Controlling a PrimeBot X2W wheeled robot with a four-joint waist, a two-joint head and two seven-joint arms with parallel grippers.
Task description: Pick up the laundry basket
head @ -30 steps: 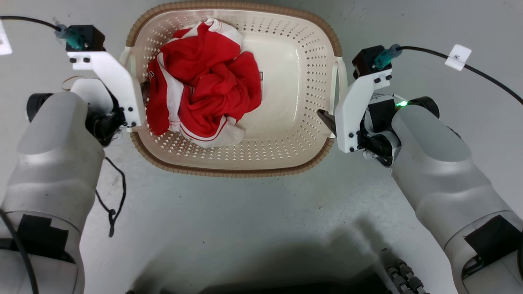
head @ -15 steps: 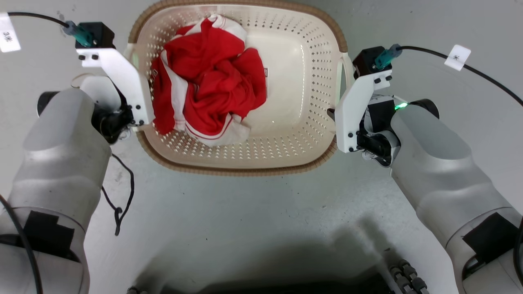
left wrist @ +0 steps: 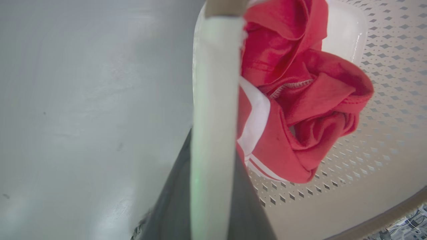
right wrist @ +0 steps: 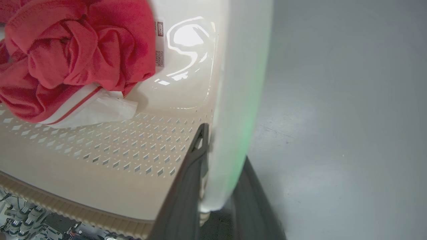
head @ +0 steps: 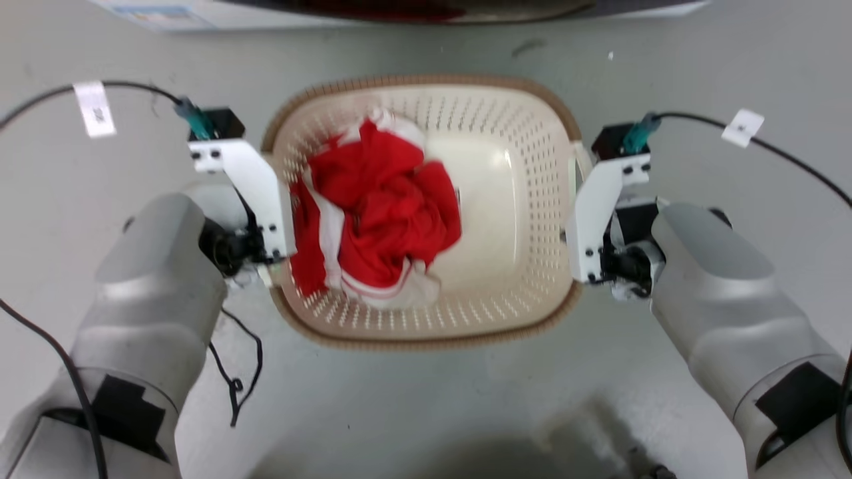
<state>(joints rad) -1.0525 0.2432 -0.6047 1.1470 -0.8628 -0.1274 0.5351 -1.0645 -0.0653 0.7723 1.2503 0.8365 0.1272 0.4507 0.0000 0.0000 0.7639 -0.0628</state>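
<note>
The laundry basket [head: 532, 219], cream with perforated walls and a brown rim, hangs between my two arms in the head view. A crumpled red and white garment [head: 379, 213] lies in its left half. My left gripper [head: 269, 206] is shut on the left white handle [left wrist: 213, 100], with a dark finger [left wrist: 173, 200] on each side of the bar. My right gripper [head: 578, 219] is shut on the right handle [right wrist: 238, 93], one finger [right wrist: 188, 183] inside the wall and one outside. The garment [left wrist: 300, 100] also shows in the wrist views [right wrist: 73, 50].
The low edge of a white appliance [head: 399, 10] runs along the top of the head view. Black cables [head: 233, 372] trail on the grey floor by my left arm, and tagged cables [head: 785, 150] run to both wrists. Bare floor [head: 426, 412] lies below the basket.
The head camera has moved: the whole scene now sits lower and smaller, and an appliance edge has come in at the top. Both grippers keep their hold on the basket handles.
</note>
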